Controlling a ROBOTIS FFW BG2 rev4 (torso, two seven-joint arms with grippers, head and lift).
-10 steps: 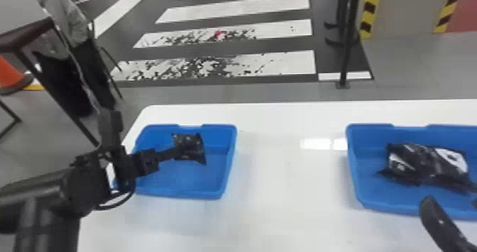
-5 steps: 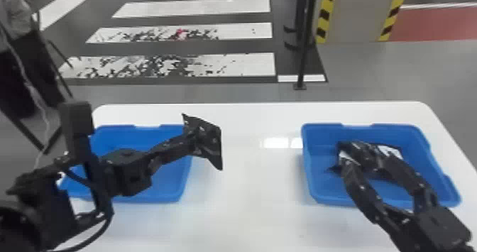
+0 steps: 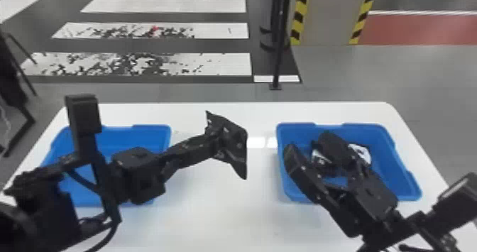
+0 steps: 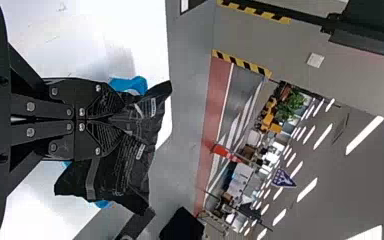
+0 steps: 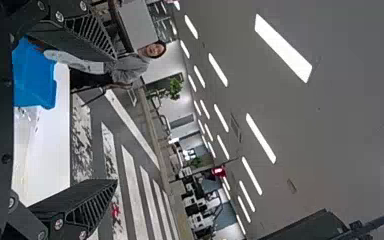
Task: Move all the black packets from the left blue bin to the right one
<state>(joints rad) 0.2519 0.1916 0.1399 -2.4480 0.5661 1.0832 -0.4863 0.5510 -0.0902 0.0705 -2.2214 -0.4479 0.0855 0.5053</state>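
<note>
Stretched in from the head view's left edge across the left blue bin (image 3: 152, 128), with the left gripper (image 3: 214, 141) out over the white table (image 3: 230, 215), between the two bins. Angled a little upward toward the tips in that view, and pointing across to the robot's right. Pinched narrow at the left gripper (image 4: 112, 120) in the left wrist view, with a black packet (image 3: 236, 146) clamped between the fingers. Spread out past the tips there, in the packet's case, with crumpled folds to both sides of the grip. Held over the table between the bins, rather than above either one.

Brought in from the head view's lower right, slanting up and to the left, with the right gripper (image 3: 308, 145) over the right blue bin (image 3: 355, 127). Opened wide there, with the fingers well apart in the right wrist view too. Inside the right blue bin, behind and beside one of those fingers, more black packets (image 3: 361, 154) with bright white patches. Too covered to count
</note>
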